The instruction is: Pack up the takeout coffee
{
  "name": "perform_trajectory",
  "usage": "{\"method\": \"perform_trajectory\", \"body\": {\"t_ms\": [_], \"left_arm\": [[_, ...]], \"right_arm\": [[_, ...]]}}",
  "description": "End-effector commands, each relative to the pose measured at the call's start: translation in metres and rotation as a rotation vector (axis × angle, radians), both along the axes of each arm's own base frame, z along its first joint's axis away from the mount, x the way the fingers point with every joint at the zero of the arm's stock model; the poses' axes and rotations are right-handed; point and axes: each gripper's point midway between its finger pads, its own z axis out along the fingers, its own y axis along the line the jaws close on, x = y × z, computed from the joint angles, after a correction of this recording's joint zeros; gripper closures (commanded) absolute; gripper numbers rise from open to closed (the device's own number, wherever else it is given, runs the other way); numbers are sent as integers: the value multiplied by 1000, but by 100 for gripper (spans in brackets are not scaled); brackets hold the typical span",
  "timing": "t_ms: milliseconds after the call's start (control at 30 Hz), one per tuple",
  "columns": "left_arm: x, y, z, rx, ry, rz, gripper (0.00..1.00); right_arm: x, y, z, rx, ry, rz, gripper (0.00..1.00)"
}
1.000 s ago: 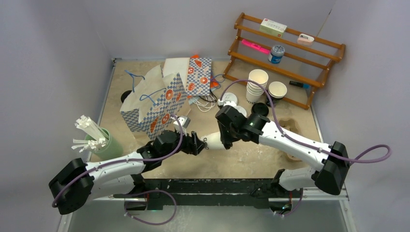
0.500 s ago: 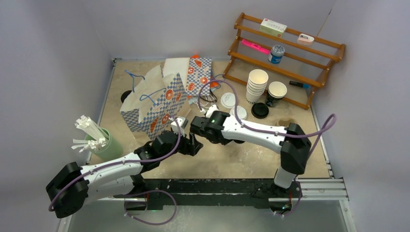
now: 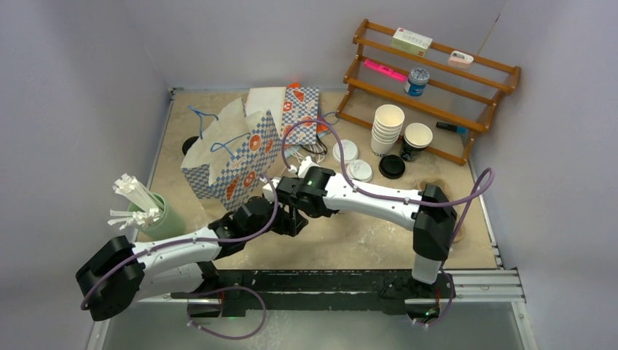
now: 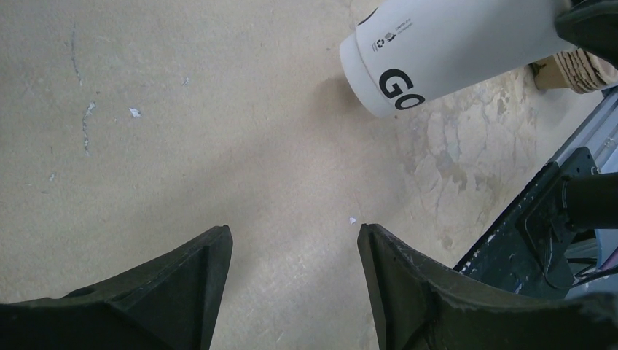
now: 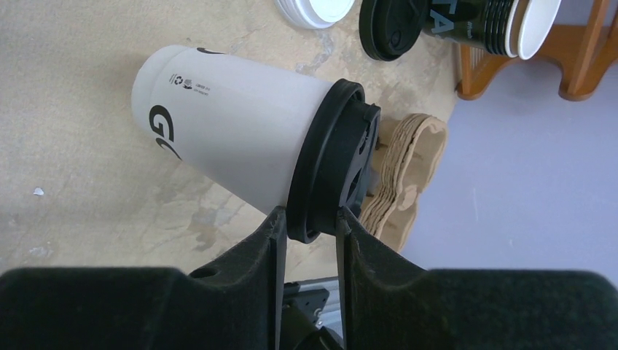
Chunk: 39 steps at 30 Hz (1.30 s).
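The right claw (image 5: pixel 310 222) is clenching the rim of the black sip lid (image 5: pixel 337 164) on a takeout coffee cup (image 5: pixel 233 138), one finger on each side of the lid's edge. The cup is lying over on its side rather than standing. Its long axis is running away from the claw, with the lid end sitting in the grip and the closed base pointing outward, over the bare middle of the surface (image 5: pixel 73 109). The printed black letters near the base are facing up toward the wrist camera. The pictures are not showing whether the base is touching the surface.

The left claw (image 4: pixel 291 248) is hanging released, its two dark fingers spread over bare surface with nothing between them. The cup's base is showing ahead of it and off to one side, apart from both fingers.

From the top view, the right arm is reaching across toward the left arm. The two claws are meeting near the foot of the patterned paper bag (image 3: pixel 233 157), and the right wrist is covering nearly all of the cup. Only the wrist views are giving the cup's tilt and the hold on the lid. The right wrist view is also showing a brown pulp carrier (image 5: pixel 408 171) lying beyond the lid, a loose black lid (image 5: pixel 393 25) and a stack of cups (image 5: pixel 503 22). The top view alone is showing the whole wooden rack (image 3: pixel 437 80) and the green holder of straws (image 3: pixel 157 215).
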Motion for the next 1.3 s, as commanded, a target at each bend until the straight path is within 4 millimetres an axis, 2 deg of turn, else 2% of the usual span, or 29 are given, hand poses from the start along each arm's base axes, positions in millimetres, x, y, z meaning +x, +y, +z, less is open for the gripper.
{"method": "perform_trajectory", "body": {"t_ms": [0,367,467,633,767,900,1000,1133,1167,1267], "left_arm": [[9,-19,29,-81,-75,-29,33],[4,6,16,-66,-28,45,34],[-2,11,12,-74,-12,49,34],[-8,17,8,-92,3,56,34],[-9,17,7,-84,9,53,34],[-10,16,7,-89,11,46,34],[-11,15,8,-91,12,41,34],[-10,14,10,-91,7,35,34],[-10,14,11,-88,4,34,34],[-8,12,20,-72,-20,15,34]], "right_arm": [[1,2,4,-68,12,68,70],[-6,20,-16,-187,17,164,66],[-8,23,-17,-199,13,177,55],[-14,32,-20,-206,16,200,42],[-22,38,-22,-198,28,213,26],[-30,42,-18,-139,45,197,23],[-40,47,-14,-25,91,197,18],[-54,63,-12,154,163,239,6],[-55,64,-9,184,164,246,3],[-52,69,2,294,150,235,2]]}}
